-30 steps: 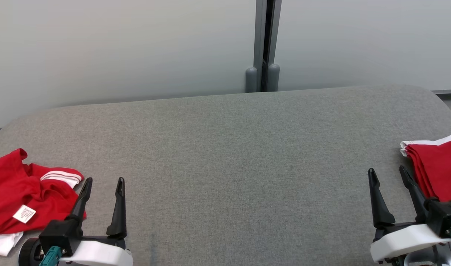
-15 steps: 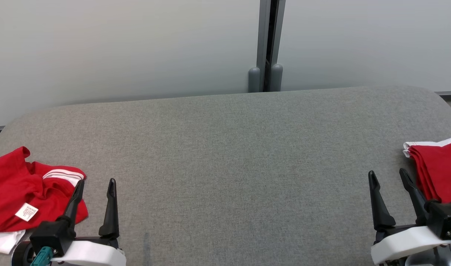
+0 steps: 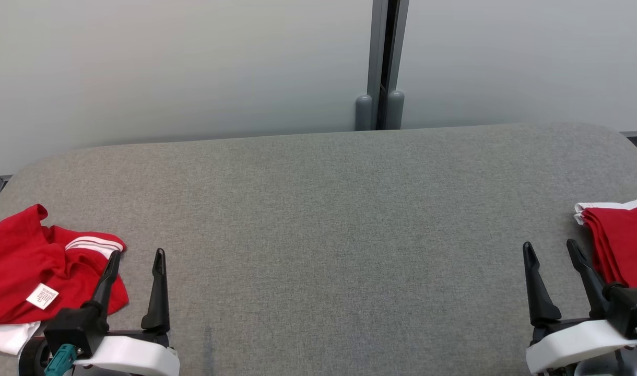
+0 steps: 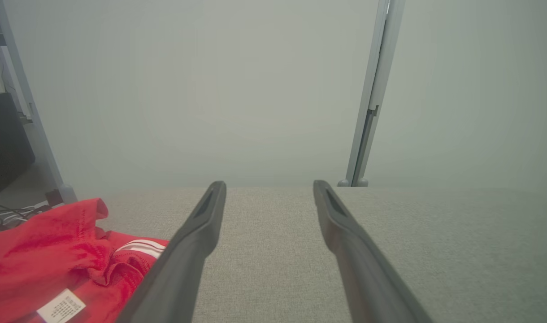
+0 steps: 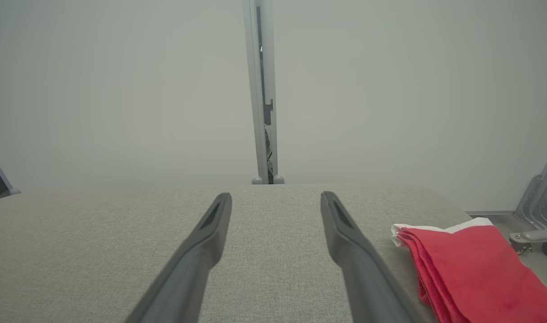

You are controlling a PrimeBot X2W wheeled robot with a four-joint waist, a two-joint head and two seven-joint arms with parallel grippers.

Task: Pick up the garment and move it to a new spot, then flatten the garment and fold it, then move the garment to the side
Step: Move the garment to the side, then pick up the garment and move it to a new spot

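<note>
A crumpled red garment (image 3: 31,277) with white stripes and a white label lies at the left end of the grey table (image 3: 323,209); the left wrist view shows the garment (image 4: 45,255) at its lower left. My left gripper (image 3: 137,252) hovers open just right of it, its left finger over the garment's edge, with nothing between the fingers (image 4: 193,242). My right gripper (image 3: 549,243) stands open and empty near the table's right end. In the right wrist view the right gripper (image 5: 275,194) points across bare table.
A folded stack of red and white cloth (image 3: 621,245) lies at the table's right edge, just right of my right gripper, and the right wrist view also shows the stack (image 5: 471,264). A pale wall with a grey post (image 3: 386,62) runs behind the table.
The head camera has turned slightly left, shifting the whole picture right. My left gripper has moved a little left, closer to the crumpled garment. Both grippers stay open.
</note>
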